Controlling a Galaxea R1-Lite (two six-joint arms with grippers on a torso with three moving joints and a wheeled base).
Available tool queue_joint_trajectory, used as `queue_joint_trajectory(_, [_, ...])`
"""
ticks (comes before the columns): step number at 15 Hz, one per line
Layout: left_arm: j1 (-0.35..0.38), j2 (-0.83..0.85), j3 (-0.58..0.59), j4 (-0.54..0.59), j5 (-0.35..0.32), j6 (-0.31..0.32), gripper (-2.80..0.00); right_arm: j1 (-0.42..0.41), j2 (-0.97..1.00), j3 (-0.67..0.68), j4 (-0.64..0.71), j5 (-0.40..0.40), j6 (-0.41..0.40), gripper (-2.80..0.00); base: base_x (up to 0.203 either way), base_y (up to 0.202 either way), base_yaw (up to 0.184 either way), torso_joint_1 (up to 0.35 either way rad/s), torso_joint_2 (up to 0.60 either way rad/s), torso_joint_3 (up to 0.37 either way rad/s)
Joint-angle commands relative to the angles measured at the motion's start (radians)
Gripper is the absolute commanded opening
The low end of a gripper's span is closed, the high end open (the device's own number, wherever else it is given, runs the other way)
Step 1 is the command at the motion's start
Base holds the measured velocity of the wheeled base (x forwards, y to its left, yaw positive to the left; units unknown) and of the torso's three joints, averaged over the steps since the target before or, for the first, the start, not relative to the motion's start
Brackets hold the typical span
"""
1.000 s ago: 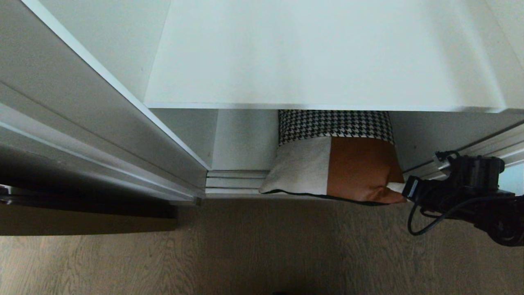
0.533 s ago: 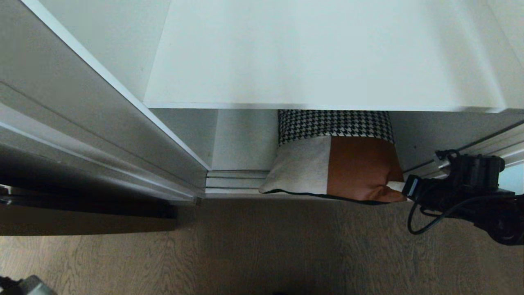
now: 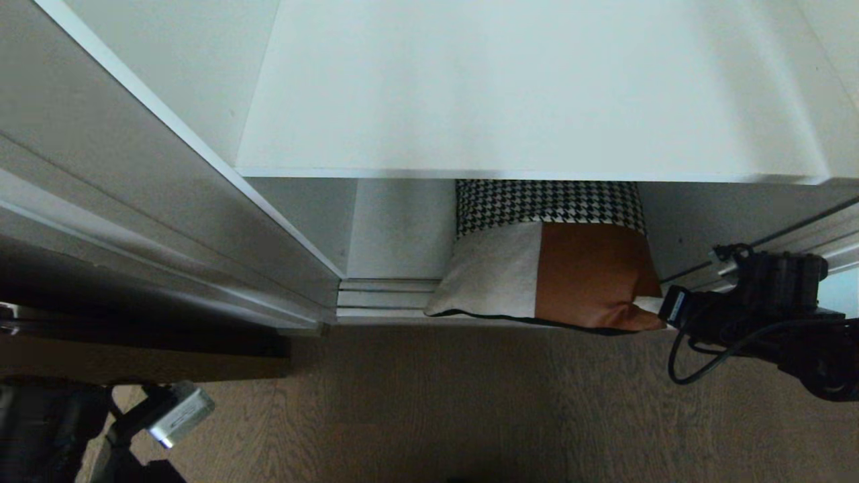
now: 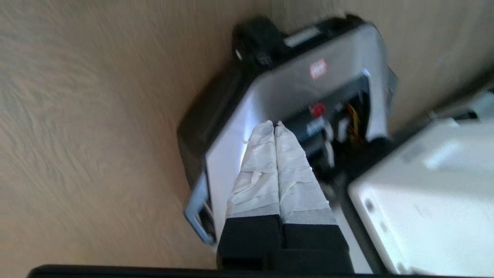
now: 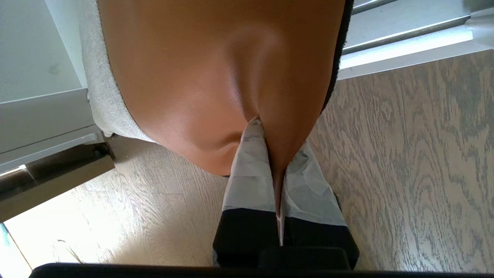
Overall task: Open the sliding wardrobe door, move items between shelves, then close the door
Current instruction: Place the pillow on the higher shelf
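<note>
Only real change over the last second: the left arm has swung down into the head view at the lower left, over the floor (image 3: 436, 402), where a second ago there was nothing. Left gripper (image 4: 274, 125) is pinched fully together and carries nothing; in its wrist view it points down at the robot's own base (image 4: 293, 88). My read: it is coming in to help with the cushion, not to touch the door.

Everything else is unchanged. Right gripper (image 5: 266, 154) remains clamped on a fold of the rust-brown leather at the cushion's near right corner. Cushion (image 3: 550, 268) sits on the lowest level of the wardrobe, its front edge overhanging the door track (image 3: 382, 298), under the white upper shelf (image 3: 523, 94). Not lifted yet, so the transfer step is in its grasp phase, with the door already slid aside.

Hard to see:
- back of the cushion is hidden by the upper shelf
- the board it rests on is mostly covered
- right fingertips are buried in the leather crease, so grip depth is unknown
- in the head view, left gripper's fingers are cut off by the frame edge
- sliding wardrobe door (image 3: 842, 292) shows only as a pale sliver behind the right arm
</note>
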State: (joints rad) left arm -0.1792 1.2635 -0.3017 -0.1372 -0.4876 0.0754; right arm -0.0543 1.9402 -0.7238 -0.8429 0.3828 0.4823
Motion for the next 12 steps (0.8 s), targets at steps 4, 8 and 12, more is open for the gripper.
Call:
queue_joint_trajectory(4, [-0.223, 0.239, 0.025, -0.364, 0.203, -0.161, -2.8, 0.001, 0.005, -0.011, 0.008, 0.004, 0.001, -2.8, 0.0, 0.0, 0.0, 0.0, 0.0, 0.0])
queue_joint_trajectory(8, [-0.401, 0.324, 0.044, -0.471, 0.346, -0.291, -2.8, 0.001, 0.011, -0.012, 0.01, 0.004, 0.001, -2.8, 0.0, 0.0, 0.0, 0.0, 0.0, 0.0])
queue_joint_trajectory(12, [-0.471, 0.53, 0.074, -0.677, 0.438, -0.338, -2.8, 0.001, 0.008, -0.011, 0.013, 0.005, 0.001, -2.8, 0.0, 0.0, 0.0, 0.0, 0.0, 0.0])
